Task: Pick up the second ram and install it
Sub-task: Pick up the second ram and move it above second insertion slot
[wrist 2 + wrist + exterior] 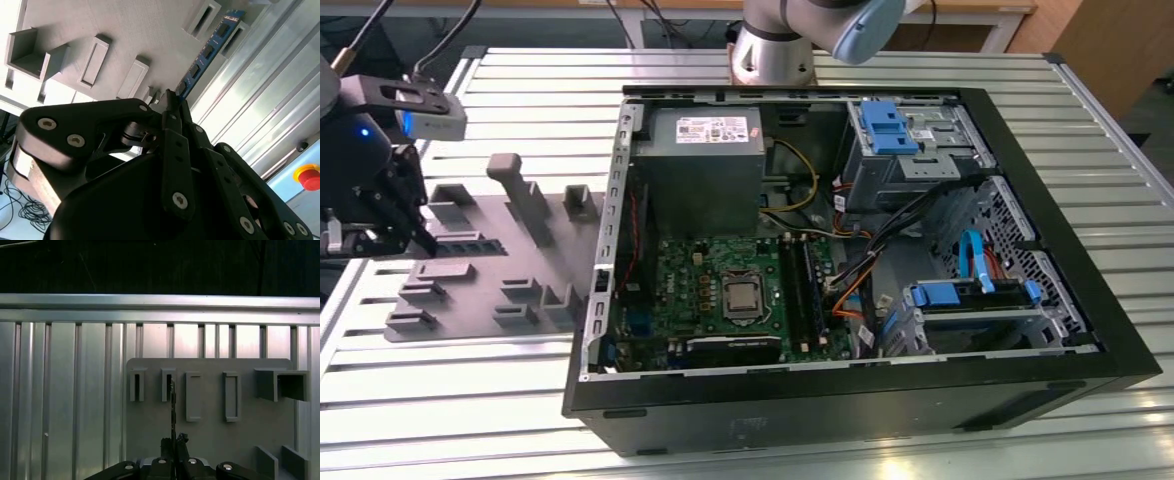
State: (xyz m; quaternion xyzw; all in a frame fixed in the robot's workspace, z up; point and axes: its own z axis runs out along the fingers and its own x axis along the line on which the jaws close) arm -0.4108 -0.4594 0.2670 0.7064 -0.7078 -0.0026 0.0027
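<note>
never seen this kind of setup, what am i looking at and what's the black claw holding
A robot arm works beside an open computer case on a slatted metal table. The exterior view is from off the arm; both wrist views come from cameras riding on it, looking past its gripper. Beside the case lies a grey moulded tray with slots. The gripper is shut on one end of the second ram, a blue-green memory stick whose far end is held up clear of the tray slots.
</note>
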